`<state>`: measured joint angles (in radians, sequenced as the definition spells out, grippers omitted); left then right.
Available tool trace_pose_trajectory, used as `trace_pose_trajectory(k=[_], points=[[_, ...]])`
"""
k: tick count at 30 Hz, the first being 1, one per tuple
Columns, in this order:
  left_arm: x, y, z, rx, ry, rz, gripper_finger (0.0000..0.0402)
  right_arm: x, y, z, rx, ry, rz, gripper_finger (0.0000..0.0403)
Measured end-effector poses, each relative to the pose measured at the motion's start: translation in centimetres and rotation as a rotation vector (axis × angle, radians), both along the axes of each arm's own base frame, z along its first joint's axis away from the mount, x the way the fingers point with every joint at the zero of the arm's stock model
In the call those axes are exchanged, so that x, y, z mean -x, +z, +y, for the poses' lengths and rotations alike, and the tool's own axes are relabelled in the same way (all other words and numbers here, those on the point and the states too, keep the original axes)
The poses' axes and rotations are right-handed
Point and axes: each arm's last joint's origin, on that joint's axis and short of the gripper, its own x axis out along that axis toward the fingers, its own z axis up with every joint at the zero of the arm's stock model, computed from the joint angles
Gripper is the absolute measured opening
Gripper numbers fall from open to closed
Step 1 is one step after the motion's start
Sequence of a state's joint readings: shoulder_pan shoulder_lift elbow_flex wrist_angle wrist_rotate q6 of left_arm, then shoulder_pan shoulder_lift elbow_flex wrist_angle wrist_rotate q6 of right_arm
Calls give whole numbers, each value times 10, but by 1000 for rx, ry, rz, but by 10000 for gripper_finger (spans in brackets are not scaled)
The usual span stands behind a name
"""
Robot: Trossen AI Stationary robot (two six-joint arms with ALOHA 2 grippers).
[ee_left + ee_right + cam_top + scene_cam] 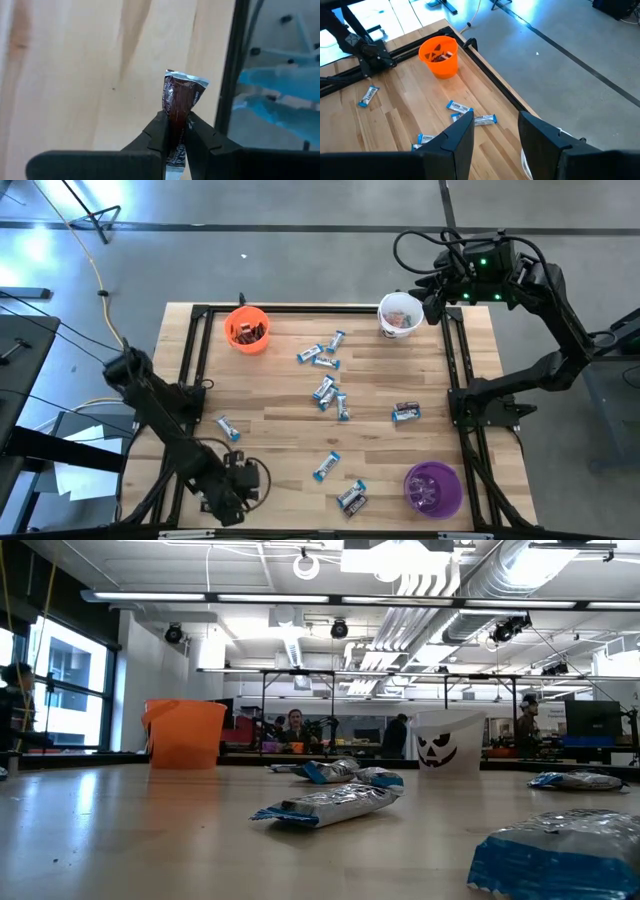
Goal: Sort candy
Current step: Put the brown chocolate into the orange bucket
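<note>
- Left gripper (pixel 176 131) at table's 7 o'clock corner, jaws pinching a dark brown candy (pixel 181 97)
- Right gripper (pixel 495 130) at 1 o'clock, above white cup (pixel 400 315), jaws spread, empty
- Blue-and-white candies (pixel 325 392) scattered mid-table (orange cup (pixel 247 329) at 11 o'clock, purple cup (pixel 433 489) at 5)

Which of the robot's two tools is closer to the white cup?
The right. The right tool hangs just beside the white cup at the table's far edge; the left tool sits at the opposite near corner, gripping a brown candy.
</note>
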<state>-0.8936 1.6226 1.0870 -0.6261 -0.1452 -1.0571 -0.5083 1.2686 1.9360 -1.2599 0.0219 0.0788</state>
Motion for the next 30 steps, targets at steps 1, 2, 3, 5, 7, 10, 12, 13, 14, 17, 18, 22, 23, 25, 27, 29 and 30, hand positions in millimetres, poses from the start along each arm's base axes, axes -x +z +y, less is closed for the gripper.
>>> trace_pose_trajectory(k=[1, 2, 3, 5, 7, 10, 12, 13, 14, 17, 18, 22, 23, 25, 27, 29, 30], points=[[2, 7, 3, 8, 12, -13, 32, 0, 0, 0, 0, 0, 0, 149], [5, 14, 7, 16, 20, -26, 32, 0, 0, 0, 0, 0, 0, 149], [7, 22, 10, 26, 24, -41, 32, 0, 0, 0, 0, 0, 0, 149], [13, 37, 17, 47, 29, -72, 32, 0, 0, 0, 0, 0, 0, 149], [19, 52, 26, 71, 37, -106, 32, 0, 0, 0, 0, 0, 0, 149], [27, 74, 38, 109, 60, -184, 32, 0, 0, 0, 0, 0, 0, 149], [33, 87, 47, 123, 85, -247, 32, 0, 0, 0, 0, 0, 0, 149], [35, 93, 51, 126, 103, -283, 32, 0, 0, 0, 0, 0, 0, 149], [37, 98, 55, 127, 122, -319, 32, 0, 0, 0, 0, 0, 0, 149], [44, 113, 68, 95, 165, -437, 32, 0, 0, 0, 0, 0, 0, 149], [46, 117, 72, 76, 175, -476, 32, 0, 0, 0, 0, 0, 0, 149], [49, 132, 90, -31, 232, -628, 32, 0, 0, 0, 0, 0, 0, 149], [49, 134, 94, -67, 243, -658, 32, 0, 0, 0, 0, 0, 0, 149], [48, 139, 104, -130, 276, -708, 32, 0, 0, 0, 0, 0, 0, 149], [46, 144, 116, -187, 314, -739, 32, 0, 0, 0, 0, 0, 0, 149], [42, 147, 128, -248, 344, -754, 32, 0, 0, 0, 0, 0, 0, 149], [40, 148, 135, -281, 354, -757, 32, 0, 0, 0, 0, 0, 0, 149]])
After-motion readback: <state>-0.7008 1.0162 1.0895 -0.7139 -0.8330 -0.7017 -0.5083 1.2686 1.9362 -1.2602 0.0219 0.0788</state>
